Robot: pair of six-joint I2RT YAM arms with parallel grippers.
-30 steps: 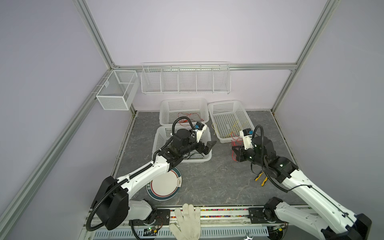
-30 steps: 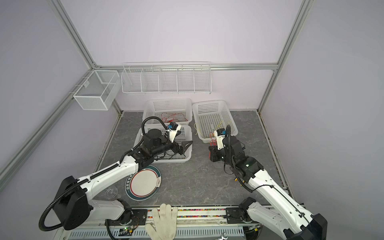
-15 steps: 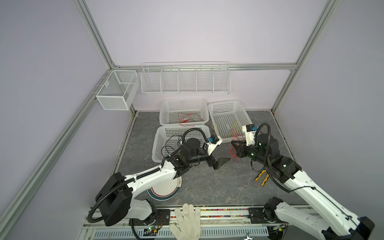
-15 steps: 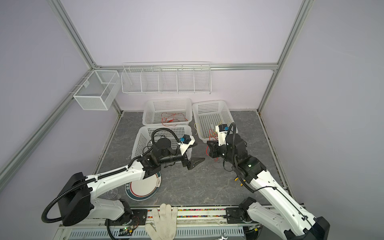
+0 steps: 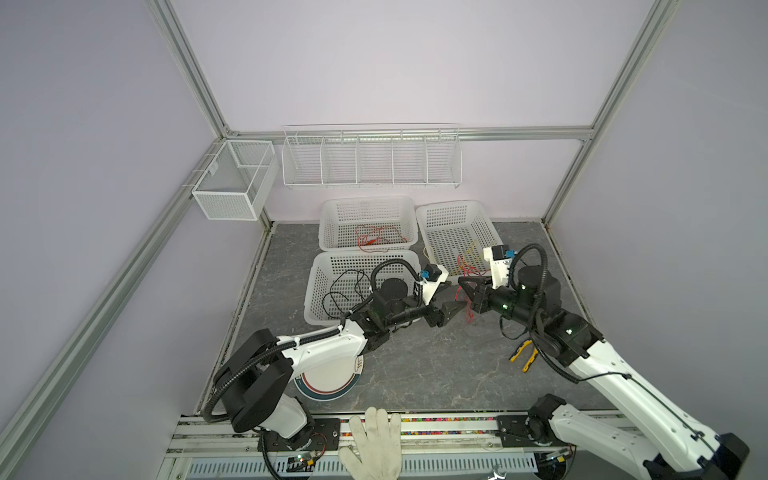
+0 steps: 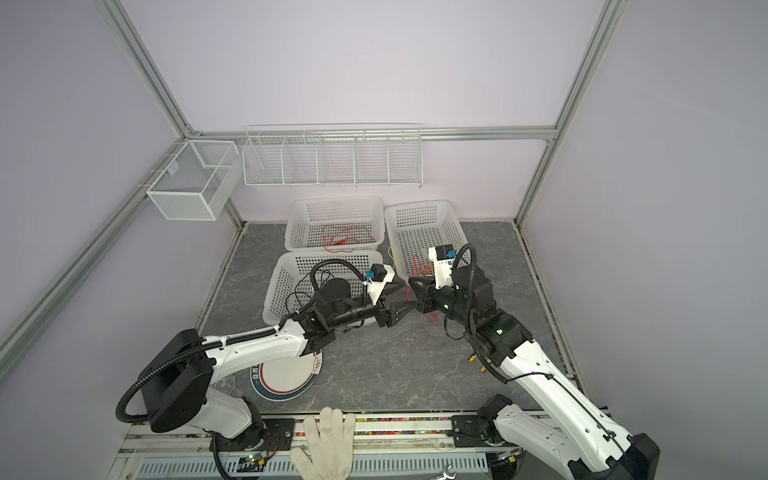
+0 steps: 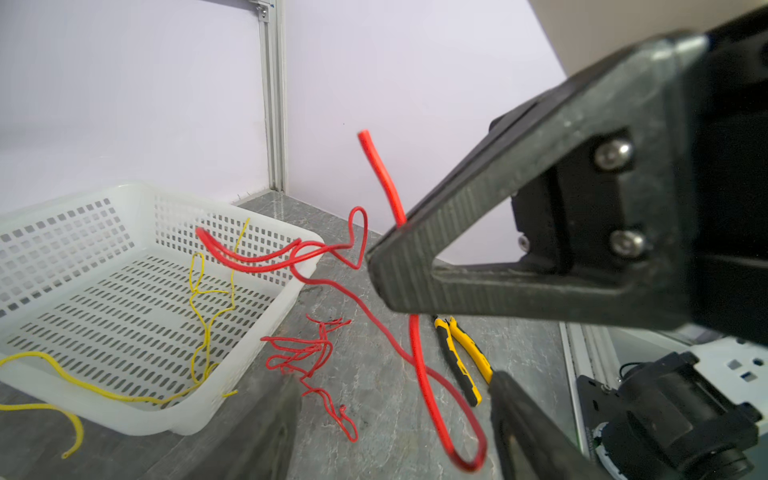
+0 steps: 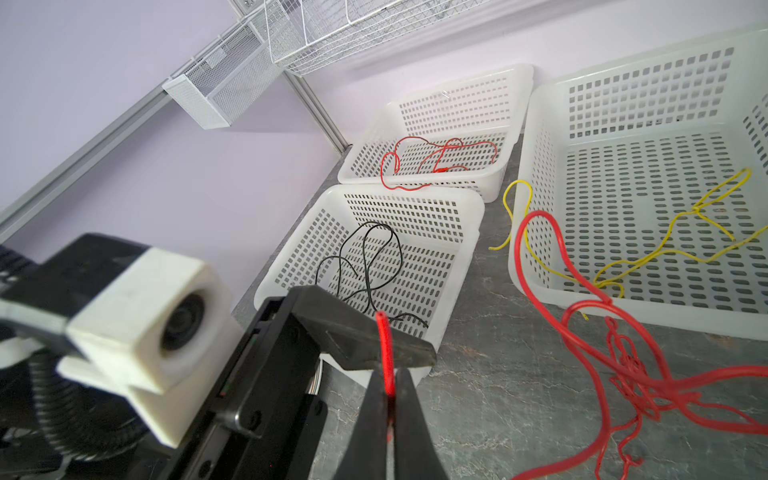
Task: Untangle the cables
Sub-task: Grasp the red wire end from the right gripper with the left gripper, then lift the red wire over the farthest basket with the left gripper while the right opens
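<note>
Pinch of the right gripper (image 8: 390, 386) clamps one end of a red cable (image 7: 380, 170) above the middle of the table (image 5: 415, 374). The left gripper (image 7: 395, 395) faces it with jaws apart, and the cable seems to hang between them ungripped. Beyond, a knotted red bundle (image 7: 307, 353) lies on the table beside the right basket (image 7: 124, 195). This holds a yellow cable (image 7: 203, 316), part of which trails over the rim. Toward the back-left corner, black cables (image 8: 365, 266) and a second red cable (image 8: 436, 158) lie in separate baskets. Sorting looks mostly done, with the red knot left.
</note>
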